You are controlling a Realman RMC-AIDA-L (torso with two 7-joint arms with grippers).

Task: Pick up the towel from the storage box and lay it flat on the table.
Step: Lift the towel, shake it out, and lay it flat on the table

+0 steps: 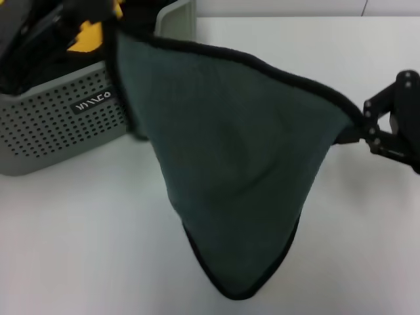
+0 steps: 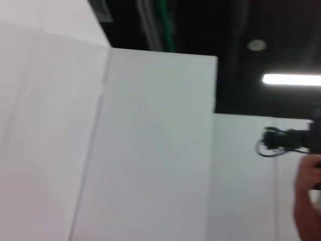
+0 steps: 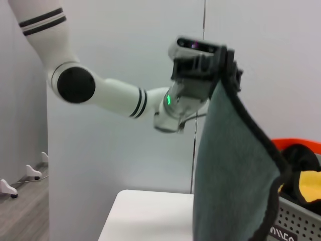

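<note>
White table [image 1: 79, 223], towel [image 1: 236, 164] aloft

Bright even light, soft focus, ceiling lamp [image 2: 292, 79] glare

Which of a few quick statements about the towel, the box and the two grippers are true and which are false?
1. The towel hangs in the air, stretched between both grippers. True.
2. The towel lies flat on the table. False: only its lowest corner hangs near the tabletop.
3. The right gripper holds one upper corner of the towel. True.
4. The storage box is empty. False: yellow and black cloths remain inside.
5. The left gripper grips the towel's other corner above the box. True.
6. The storage box stands on the robot's right. False: it is on its left.
</note>
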